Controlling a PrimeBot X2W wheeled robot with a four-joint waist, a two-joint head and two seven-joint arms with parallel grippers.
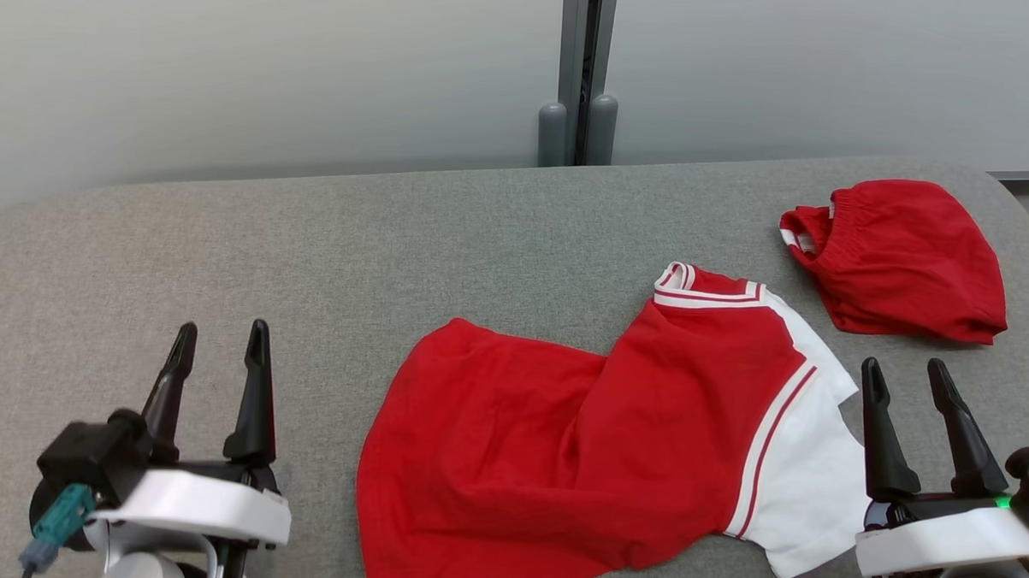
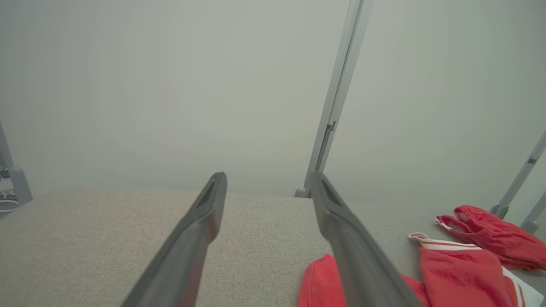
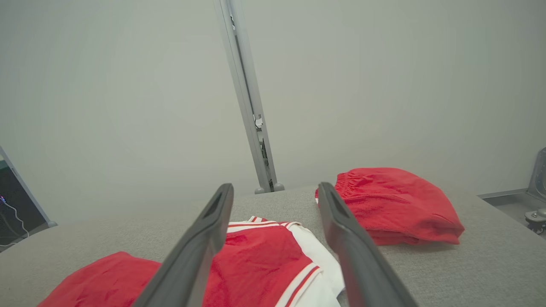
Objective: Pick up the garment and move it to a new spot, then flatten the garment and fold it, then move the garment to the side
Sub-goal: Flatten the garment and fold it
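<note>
two spread grippers, one rumpled garment: the first lift not yet begun

head view: the garment [image 1: 560, 462], a red shirt with striped trim, lies crumpled on the grey table [image 1: 310, 256]. its middle is doubled over itself and its near hem runs off the bottom edge. the left gripper [image 1: 223, 327] hangs well to the garment's left, fingers apart and holding nothing. the right gripper [image 1: 904, 363] sits just beside the white sleeve [image 1: 815, 496], likewise spread and empty. folded red shorts [image 1: 901, 260] rest at the far right, near the collar but apart from it.

left wrist view: the two fingers stand wide over bare table, with the garment's red edge low on the right.

right wrist view: the spread fingers frame the collar and striped sleeve, and the shorts lie just beyond the right-hand finger.

the step in hand looks like the opening pick-up. to do it well i'd take two well-separated holds — one near the shoulder on the right, one on the red body on the left — so the overlap can fall open as the cloth rises. i'd come down steeply, pinch all layers cleanly, and steer the right arm clear of the shorts so they aren't dragged along.
</note>
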